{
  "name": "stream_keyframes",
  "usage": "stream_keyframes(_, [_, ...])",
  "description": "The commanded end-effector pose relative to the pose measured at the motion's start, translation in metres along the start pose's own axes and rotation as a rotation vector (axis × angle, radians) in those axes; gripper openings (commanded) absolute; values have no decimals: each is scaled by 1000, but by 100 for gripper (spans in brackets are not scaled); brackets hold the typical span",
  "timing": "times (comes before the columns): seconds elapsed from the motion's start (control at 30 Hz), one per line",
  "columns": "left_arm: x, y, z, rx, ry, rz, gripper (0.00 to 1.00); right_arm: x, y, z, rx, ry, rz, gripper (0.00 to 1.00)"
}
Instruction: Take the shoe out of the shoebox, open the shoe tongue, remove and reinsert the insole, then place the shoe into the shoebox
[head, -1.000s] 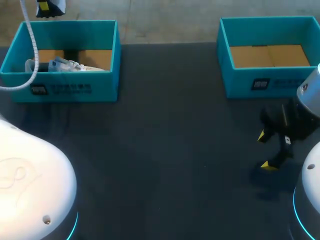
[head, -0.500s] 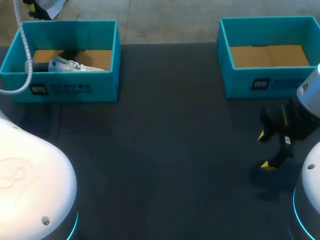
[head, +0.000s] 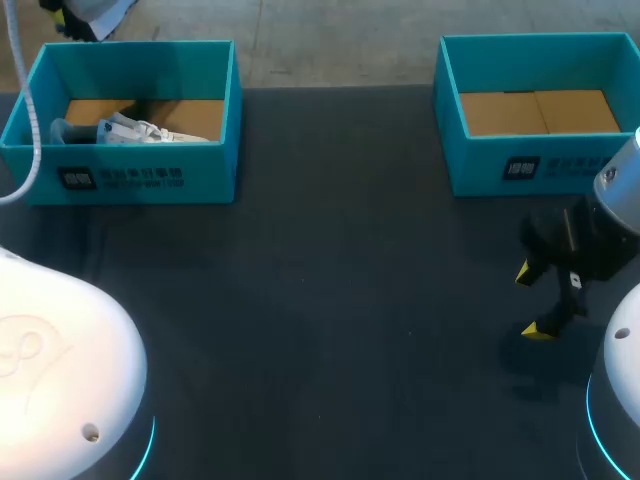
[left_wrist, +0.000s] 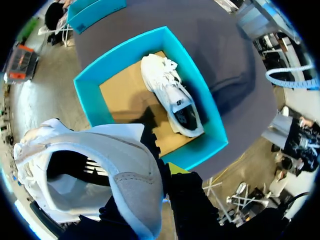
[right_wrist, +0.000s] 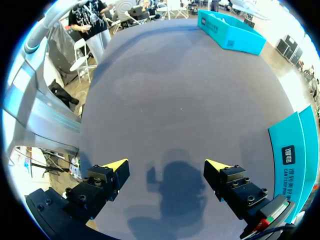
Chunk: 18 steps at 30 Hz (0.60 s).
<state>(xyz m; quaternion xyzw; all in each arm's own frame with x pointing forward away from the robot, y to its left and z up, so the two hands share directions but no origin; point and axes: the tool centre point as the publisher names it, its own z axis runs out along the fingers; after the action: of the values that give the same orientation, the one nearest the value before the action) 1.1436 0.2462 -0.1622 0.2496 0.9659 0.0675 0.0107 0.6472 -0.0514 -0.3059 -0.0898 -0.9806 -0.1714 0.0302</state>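
The left gripper (left_wrist: 165, 167) is up high, just past the back wall of the left shoebox (head: 150, 178). Its jaws are closed on the heel edge of a white shoe (left_wrist: 95, 165), which hangs in the air above that box. A second shoe (left_wrist: 172, 95) lies inside the left shoebox, on its brown floor. The right gripper (right_wrist: 166, 165) is far from the left shoebox, low over the dark table (head: 330, 300). Its jaws are wide open and hold nothing. The right shoebox (head: 560, 165) sits well apart from the left shoebox, across the table.

Left gripper (left_wrist: 167, 179) with lifted shoe (left_wrist: 102, 160), apparently farther left behind shoebox (head: 132, 46).
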Motion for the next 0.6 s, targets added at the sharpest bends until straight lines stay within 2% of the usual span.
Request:
stream_keyframes(0.03, [-1, 23, 8, 50, -48, 198, 0, 2, 0, 0, 0, -3, 0, 100])
stream_keyframes(0.1, [-4, 30, 13, 15, -49, 256, 0, 2, 0, 0, 0, -3, 0, 100])
stream_keyframes(0.13, [-3, 35, 14, 59, -58, 370, 0, 2, 0, 0, 0, -3, 0, 100])
stream_keyframes(0.2, [-3, 41, 17, 13, -58, 464, 0, 2, 0, 0, 0, -3, 0, 100])
stream_keyframes(0.33, [-4, 50, 20, 14, -45, 608, 0, 2, 0, 0, 0, -3, 0, 100])
stream_keyframes(0.43, [-2, 52, 22, -26, -52, 709, 0, 2, 0, 0, 0, -3, 0, 100])
stream_keyframes(0.57, [4, 57, 25, -128, -105, 826, 0, 2, 0, 0, 0, -3, 0, 100])
stream_keyframes(0.6, [4, 57, 25, -128, -105, 826, 0, 2, 0, 0, 0, -3, 0, 100])
